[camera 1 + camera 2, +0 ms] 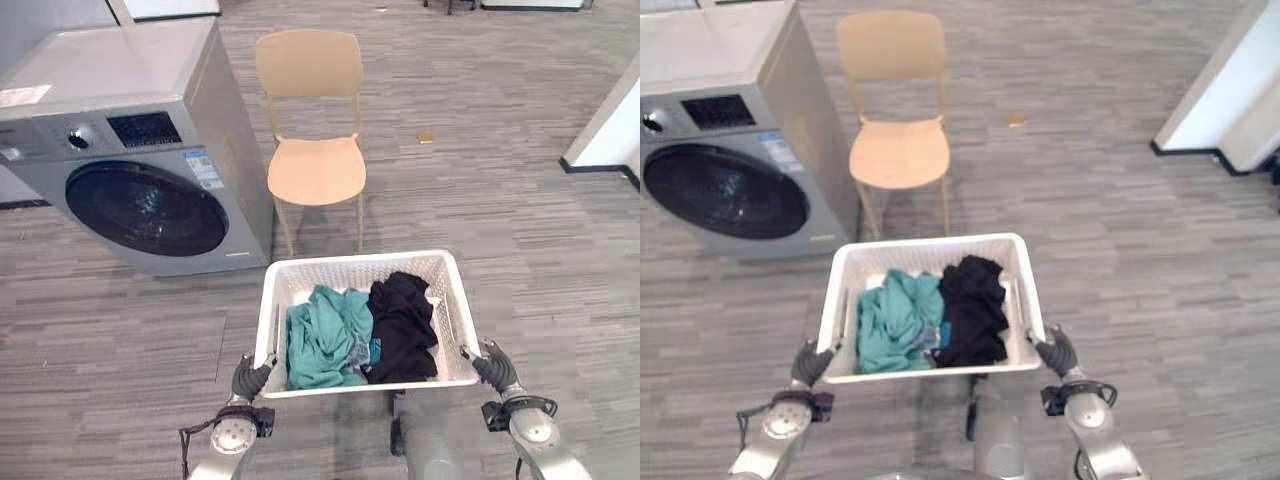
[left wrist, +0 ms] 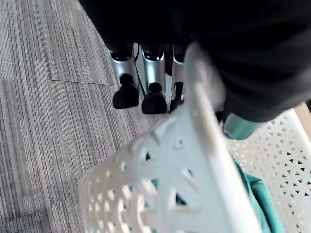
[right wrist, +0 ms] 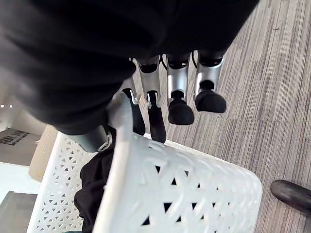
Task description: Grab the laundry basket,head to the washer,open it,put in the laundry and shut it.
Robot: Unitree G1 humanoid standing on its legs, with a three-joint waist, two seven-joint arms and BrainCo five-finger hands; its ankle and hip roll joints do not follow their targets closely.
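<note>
I hold a white perforated laundry basket (image 1: 455,300) low in front of me, above the grey floor. A teal garment (image 1: 325,335) lies in its left half and a black garment (image 1: 402,325) in its right half. My left hand (image 1: 250,378) grips the near left corner of the rim, and my right hand (image 1: 495,368) grips the near right corner. The wrist views show fingers (image 2: 154,97) curled under the rim (image 2: 204,145) and the right hand's fingers (image 3: 180,109) doing the same. The grey washer (image 1: 200,100) stands ahead on the left, its round dark door (image 1: 145,208) closed.
A tan chair (image 1: 315,170) stands right of the washer, directly beyond the basket. A white wall base (image 1: 610,130) juts in at the far right. A small brown scrap (image 1: 426,138) lies on the floor past the chair.
</note>
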